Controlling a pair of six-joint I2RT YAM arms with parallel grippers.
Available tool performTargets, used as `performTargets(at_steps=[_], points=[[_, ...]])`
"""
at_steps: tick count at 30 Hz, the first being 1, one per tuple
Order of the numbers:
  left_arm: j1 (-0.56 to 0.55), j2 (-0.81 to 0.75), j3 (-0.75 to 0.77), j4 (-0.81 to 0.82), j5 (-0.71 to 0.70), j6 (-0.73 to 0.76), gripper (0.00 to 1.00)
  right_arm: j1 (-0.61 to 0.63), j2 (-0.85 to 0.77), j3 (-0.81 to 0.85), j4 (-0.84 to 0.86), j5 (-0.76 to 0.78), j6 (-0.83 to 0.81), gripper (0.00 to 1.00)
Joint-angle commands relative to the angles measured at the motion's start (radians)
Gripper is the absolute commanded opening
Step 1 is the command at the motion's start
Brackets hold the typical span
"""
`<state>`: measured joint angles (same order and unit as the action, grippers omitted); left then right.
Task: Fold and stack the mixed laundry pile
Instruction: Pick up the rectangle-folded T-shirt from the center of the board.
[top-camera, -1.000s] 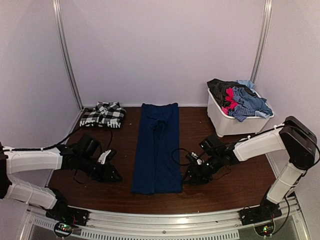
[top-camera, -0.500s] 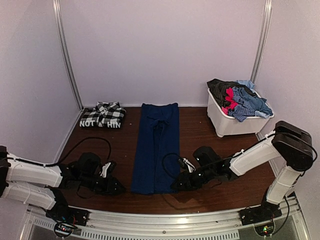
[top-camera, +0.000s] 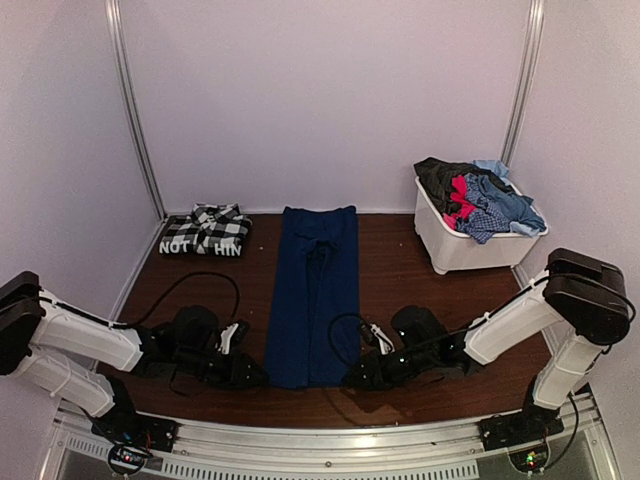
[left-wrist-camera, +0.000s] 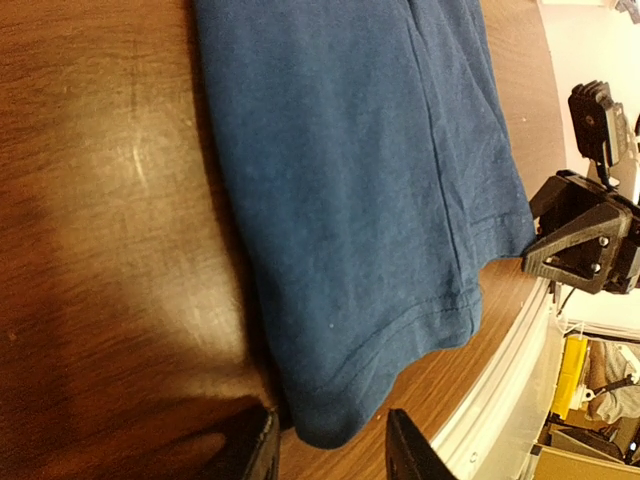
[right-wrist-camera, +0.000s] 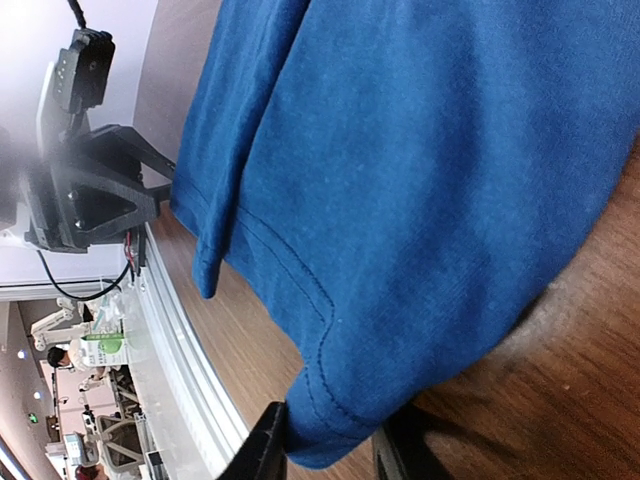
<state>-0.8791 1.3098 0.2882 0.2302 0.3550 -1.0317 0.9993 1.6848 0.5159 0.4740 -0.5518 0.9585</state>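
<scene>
The left arm (top-camera: 90, 345) and right arm (top-camera: 510, 320) stretch low and inward. The long navy blue piece (top-camera: 315, 290) runs lengthwise away from the fingers (left-wrist-camera: 255, 450), a near corner between each pair. Beyond the right fingers (right-wrist-camera: 272, 450), the white bin (top-camera: 450, 255) holds the laundry pile (top-camera: 480, 200). The left gripper (left-wrist-camera: 325, 450) stands narrowly parted; whether the right gripper (right-wrist-camera: 330, 445) pinches I cannot tell.

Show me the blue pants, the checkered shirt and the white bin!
blue pants (top-camera: 318, 290): top view, middle of the cloth.
checkered shirt (top-camera: 207, 228): top view, centre of the folded shirt.
white bin (top-camera: 480, 252): top view, its front wall.
</scene>
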Motion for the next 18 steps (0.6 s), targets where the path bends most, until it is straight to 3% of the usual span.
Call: performTargets(at_steps=[1, 7, 10, 14, 18], points=[[-0.009, 0.049, 0.018, -0.057, -0.041, 0.013, 0.37, 0.015, 0.021, -0.053, -0.133, 0.062, 0.024, 0.26], [-0.011, 0.098, 0.036, -0.052, -0.023, 0.023, 0.3, 0.016, 0.02, -0.042, -0.142, 0.069, -0.002, 0.11], [-0.018, 0.103, 0.042, -0.049, -0.004, 0.031, 0.18, 0.018, 0.006, -0.044, -0.145, 0.068, -0.021, 0.01], [-0.061, 0.066, 0.024, -0.088, 0.01, 0.027, 0.0, 0.052, -0.021, -0.045, -0.17, 0.061, -0.057, 0.0], [-0.115, -0.044, -0.023, -0.144, 0.016, 0.001, 0.0, 0.127, -0.037, -0.1, -0.132, 0.027, -0.026, 0.0]])
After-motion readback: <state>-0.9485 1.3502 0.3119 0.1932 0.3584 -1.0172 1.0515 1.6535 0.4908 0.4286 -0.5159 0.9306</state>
